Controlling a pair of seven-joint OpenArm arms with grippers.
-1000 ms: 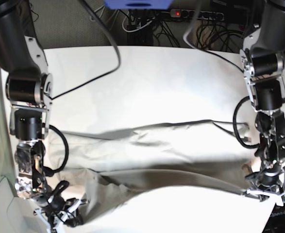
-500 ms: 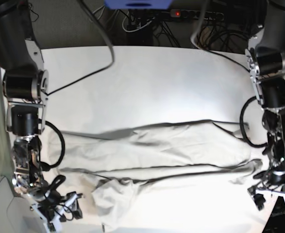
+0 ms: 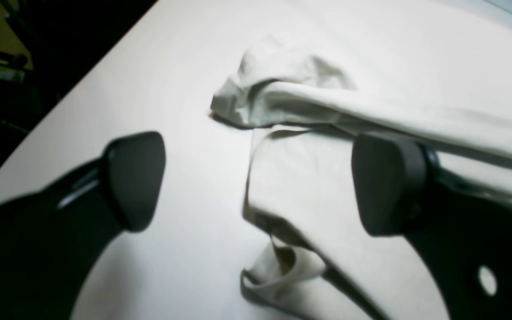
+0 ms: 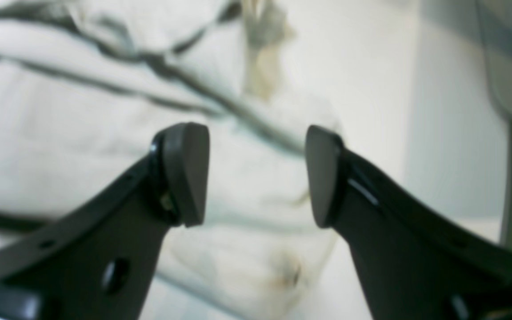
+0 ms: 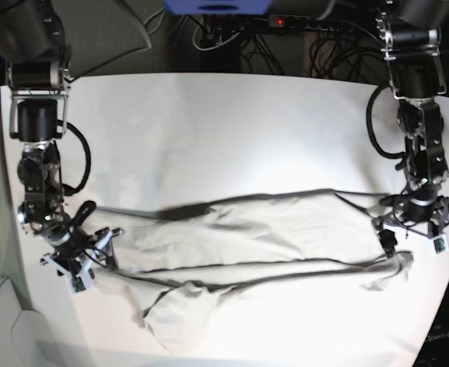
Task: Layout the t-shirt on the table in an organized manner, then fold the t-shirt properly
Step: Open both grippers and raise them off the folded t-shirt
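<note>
The t-shirt [image 5: 247, 245] lies stretched in a long band across the near half of the white counter [image 5: 232, 122], running from the left side to the right side of the base view. It is folded lengthwise, with 2 dark crease lines along it and a loose flap [image 5: 180, 313] spilling toward the near edge at the left.

The left gripper [image 5: 415, 229] hangs over the right end of the shirt, its jaws spread wide with nothing between them. In its wrist view, the 2 dark fingers [image 3: 136, 178] stand far apart above the counter and the bunched cloth end [image 3: 278, 98].

The right gripper [image 5: 79, 260] sits at the left end of the shirt, just beside the cloth edge. Its wrist view shows the fingers [image 4: 185, 173] parted with a clear gap, blurred cloth [image 4: 105, 111] below them, and nothing clamped.

Cables and a power strip [image 5: 300, 21] lie beyond the far edge of the counter.
</note>
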